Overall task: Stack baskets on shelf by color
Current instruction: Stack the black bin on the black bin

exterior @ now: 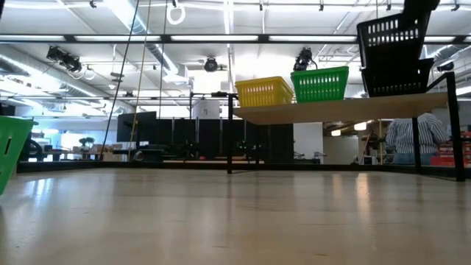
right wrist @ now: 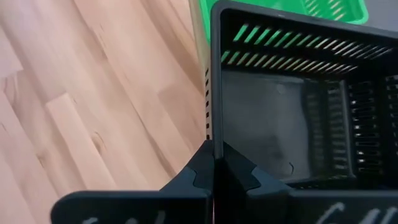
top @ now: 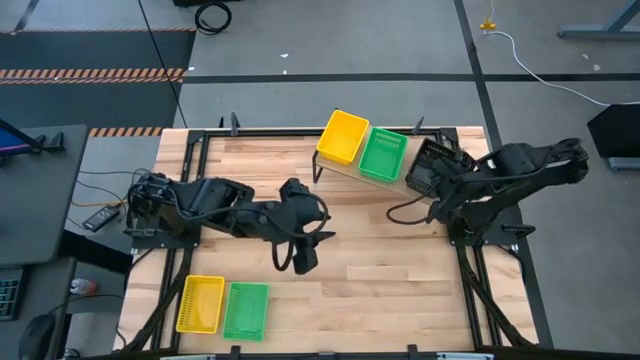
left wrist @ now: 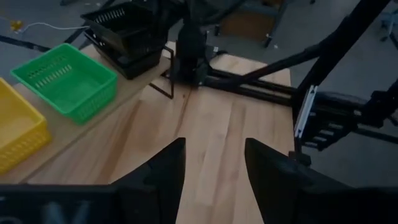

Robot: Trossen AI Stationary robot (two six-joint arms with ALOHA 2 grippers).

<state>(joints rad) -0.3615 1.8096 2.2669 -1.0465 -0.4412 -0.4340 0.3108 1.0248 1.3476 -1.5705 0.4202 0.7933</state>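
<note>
Wooden tabletop, right pincer pinching black basket wall

the wooden plank bench carries the shelf in the upper middle of the frame with a yellow basket, a green basket and a black basket on it, while another yellow basket and green basket lie at lower left.
</note>
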